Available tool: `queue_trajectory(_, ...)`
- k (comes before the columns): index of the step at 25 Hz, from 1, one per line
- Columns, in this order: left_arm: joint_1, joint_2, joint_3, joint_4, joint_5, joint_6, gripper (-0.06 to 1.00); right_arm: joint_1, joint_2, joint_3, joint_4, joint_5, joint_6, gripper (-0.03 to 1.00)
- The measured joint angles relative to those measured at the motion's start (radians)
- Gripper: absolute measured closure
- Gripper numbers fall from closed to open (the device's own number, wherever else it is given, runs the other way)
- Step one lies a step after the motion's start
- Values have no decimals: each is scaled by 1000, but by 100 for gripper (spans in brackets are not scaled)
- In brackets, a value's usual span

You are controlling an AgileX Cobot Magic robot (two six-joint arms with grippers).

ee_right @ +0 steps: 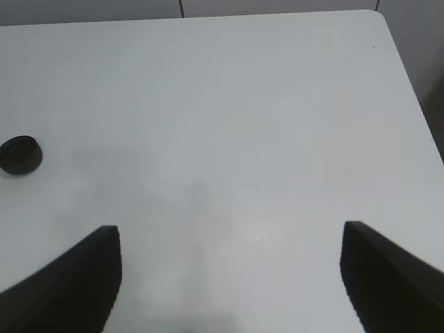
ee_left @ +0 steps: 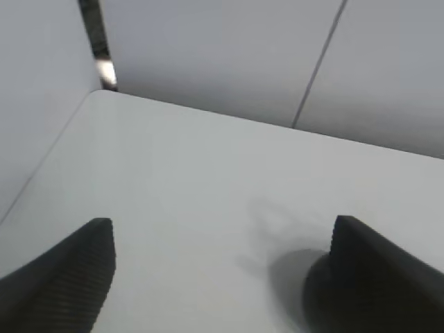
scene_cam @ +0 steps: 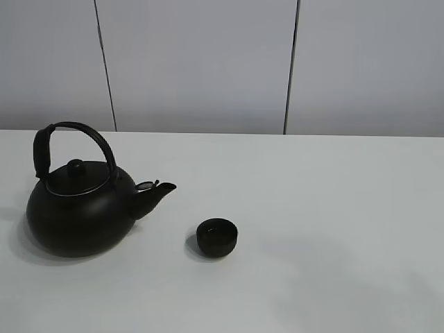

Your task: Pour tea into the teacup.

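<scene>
The small black teacup [scene_cam: 217, 236] stands on the white table [scene_cam: 333, 208], just in front of the spout of a big round black kettle [scene_cam: 78, 208] with an arched handle. No tea stream shows. Neither gripper is in the exterior high view. In the left wrist view the left gripper [ee_left: 222, 229] is open and empty over bare table, with a blurred dark rounded shape [ee_left: 313, 295] beside one finger. In the right wrist view the right gripper [ee_right: 230, 232] is open and empty, and the teacup [ee_right: 19, 154] sits far off to one side.
Grey wall panels [scene_cam: 201, 62] rise behind the table's far edge. The right wrist view shows the table's corner and side edge [ee_right: 406, 76]. The left wrist view shows another table corner [ee_left: 97, 94] against the wall.
</scene>
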Motion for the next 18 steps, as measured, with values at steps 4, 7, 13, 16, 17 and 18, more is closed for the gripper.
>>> queue_trajectory(4, -9, -184, 0, -32, 86, -8, 33, 0, 0, 0, 0, 0, 0, 38)
queue_trajectory(7, -59, -331, 25, 17, 93, -83, 33, 0, 0, 0, 1, 0, 0, 38)
queue_trajectory(13, -137, -620, 135, 190, 119, -240, 33, 0, 0, 0, 2, -1, 0, 38)
queue_trajectory(16, -149, -733, 189, 216, 190, -272, 33, 0, 0, 0, 2, -1, 0, 38)
queue_trajectory(17, -149, -758, 208, 219, 223, -275, 33, 0, 0, 0, 2, -1, 0, 38)
queue_trajectory(18, -149, -785, 226, 219, 255, -278, 33, 0, 0, 0, 2, -1, 0, 38)
